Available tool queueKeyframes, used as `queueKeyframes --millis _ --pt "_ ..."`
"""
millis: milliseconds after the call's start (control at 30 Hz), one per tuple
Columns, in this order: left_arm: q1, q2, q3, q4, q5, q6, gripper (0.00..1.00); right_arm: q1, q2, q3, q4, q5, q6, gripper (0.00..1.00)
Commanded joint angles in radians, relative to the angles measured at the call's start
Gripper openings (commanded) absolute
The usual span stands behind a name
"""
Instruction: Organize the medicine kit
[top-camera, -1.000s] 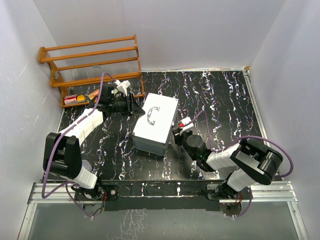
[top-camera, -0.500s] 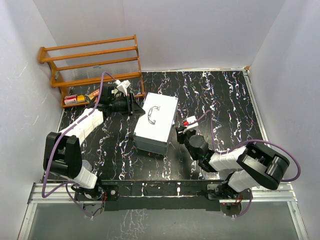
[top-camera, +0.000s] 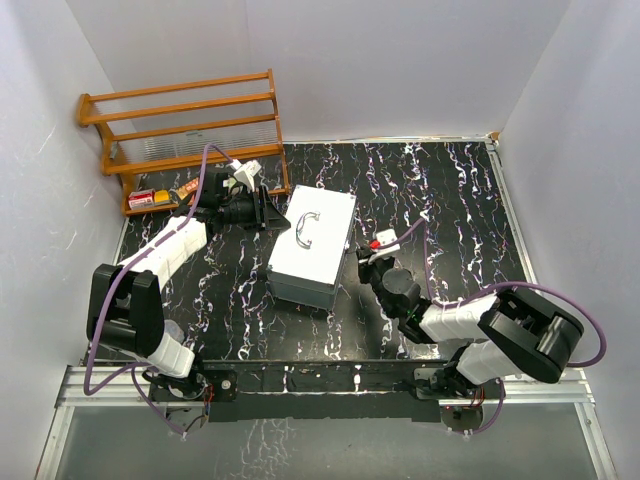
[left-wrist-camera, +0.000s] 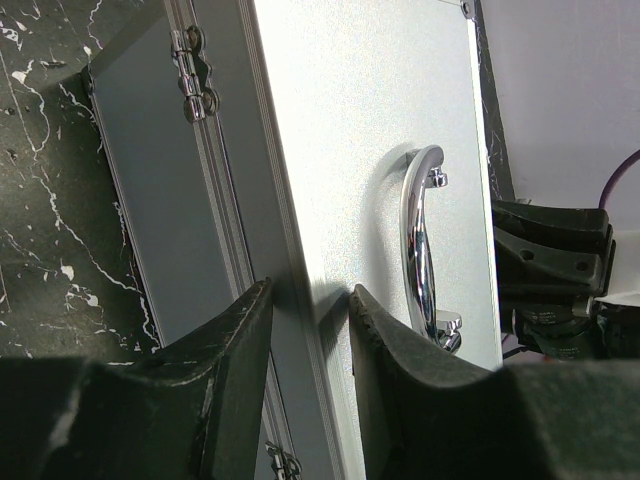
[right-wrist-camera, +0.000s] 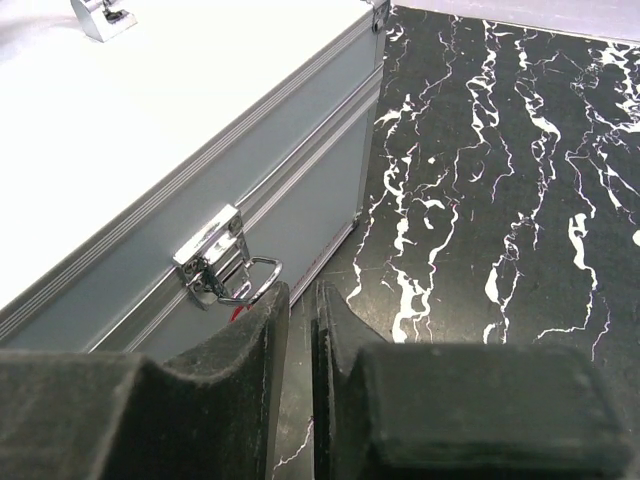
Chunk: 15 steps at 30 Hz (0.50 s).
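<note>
The medicine kit is a silver aluminium case (top-camera: 312, 250), closed, with a chrome handle (top-camera: 308, 228) on its lid. My left gripper (top-camera: 266, 212) is at the case's far left edge. In the left wrist view its fingers (left-wrist-camera: 235, 350) straddle the lid's rim (left-wrist-camera: 300, 300), one on the side wall, one on the top near the handle (left-wrist-camera: 420, 250). My right gripper (top-camera: 366, 260) is by the case's right side. In the right wrist view it (right-wrist-camera: 300, 300) is slightly open and empty, just below a chrome latch (right-wrist-camera: 222, 262) whose wire loop hangs loose.
A wooden rack (top-camera: 180, 120) stands at the back left. A red-and-white box (top-camera: 148, 199) and a tube (top-camera: 186, 190) lie on its bottom shelf. The black marbled table (top-camera: 450, 200) is walled in white on three sides.
My right gripper has drawn back a little to the right, away from the case's side, and has risen slightly. The left arm and the case have stayed put.
</note>
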<state>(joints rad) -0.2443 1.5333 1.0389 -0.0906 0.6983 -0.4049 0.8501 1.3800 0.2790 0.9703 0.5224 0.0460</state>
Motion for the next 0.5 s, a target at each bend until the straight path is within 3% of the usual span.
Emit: queueKeyframes --millis 0,467 --pt "-0.01 0.056 -0.042 -0.159 -0.082 0.061 0.32 -0.003 -0.015 0.035 0.094 -0.002 -0.035 0.15" --pt "-0.009 0.06 -0.042 -0.159 -0.07 0.063 0.32 -0.004 -0.032 0.056 0.069 -0.076 0.011 0.23"
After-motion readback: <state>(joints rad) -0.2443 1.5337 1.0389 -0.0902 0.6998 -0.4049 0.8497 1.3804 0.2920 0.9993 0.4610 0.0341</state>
